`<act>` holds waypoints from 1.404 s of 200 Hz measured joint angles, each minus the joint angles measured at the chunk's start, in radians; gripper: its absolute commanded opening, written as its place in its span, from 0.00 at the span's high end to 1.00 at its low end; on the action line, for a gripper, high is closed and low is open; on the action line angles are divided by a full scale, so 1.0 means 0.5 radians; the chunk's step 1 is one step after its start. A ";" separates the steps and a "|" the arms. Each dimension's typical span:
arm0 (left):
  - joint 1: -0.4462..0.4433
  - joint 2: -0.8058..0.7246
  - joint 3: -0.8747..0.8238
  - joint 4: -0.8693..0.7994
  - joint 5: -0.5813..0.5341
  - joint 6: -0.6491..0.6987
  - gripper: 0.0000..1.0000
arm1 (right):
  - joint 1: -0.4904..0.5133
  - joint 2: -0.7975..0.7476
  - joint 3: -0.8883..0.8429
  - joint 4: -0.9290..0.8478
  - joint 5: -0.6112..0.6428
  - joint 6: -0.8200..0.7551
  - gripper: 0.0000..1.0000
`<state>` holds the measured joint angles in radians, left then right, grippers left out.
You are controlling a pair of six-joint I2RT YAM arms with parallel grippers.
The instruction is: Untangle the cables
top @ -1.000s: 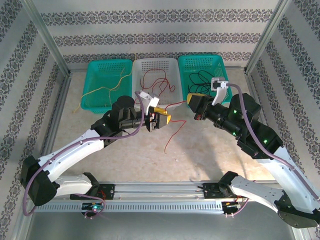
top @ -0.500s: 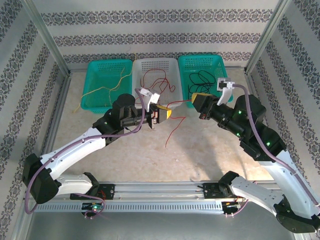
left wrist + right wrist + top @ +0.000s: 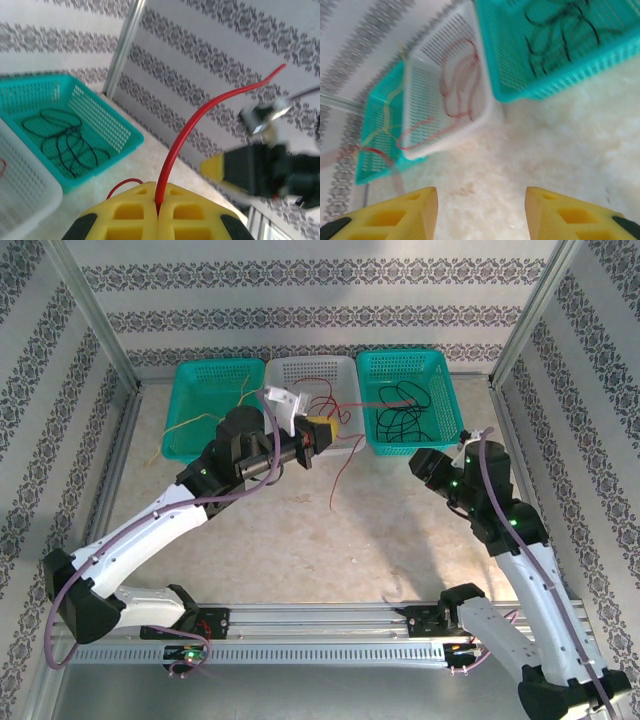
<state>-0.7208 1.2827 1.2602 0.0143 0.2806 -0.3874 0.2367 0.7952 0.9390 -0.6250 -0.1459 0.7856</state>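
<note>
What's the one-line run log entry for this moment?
left gripper shut on red cable | right gripper open, empty | black cables in teal basket

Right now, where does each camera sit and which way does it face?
Top external: above and behind the arm bases, looking down on the table; the left arm and right arm show.
Left wrist: on the left arm, looking over the left gripper, shut on the red cable, toward the teal basket holding black cables.
Right wrist: on the right arm, looking between the fingers of the open right gripper at the white basket and that teal basket.
Shared: both wrist views catch the teal basket.
</note>
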 measured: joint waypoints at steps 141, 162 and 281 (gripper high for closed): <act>0.588 1.179 1.315 -0.327 -0.312 -0.232 1.00 | -0.011 -0.269 -0.442 -0.033 -0.208 0.220 0.57; 0.671 1.341 1.393 -0.337 -0.299 -0.358 0.96 | -0.011 -0.287 -0.439 -0.054 -0.208 0.214 0.57; 0.706 1.097 0.864 -0.445 -0.375 -0.436 0.13 | -0.011 -0.247 0.022 -0.274 -0.061 -0.052 0.44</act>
<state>-0.3679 1.8313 1.6924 -0.2081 0.0929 -0.6056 0.2314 0.6716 0.9501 -0.7620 -0.1764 0.7597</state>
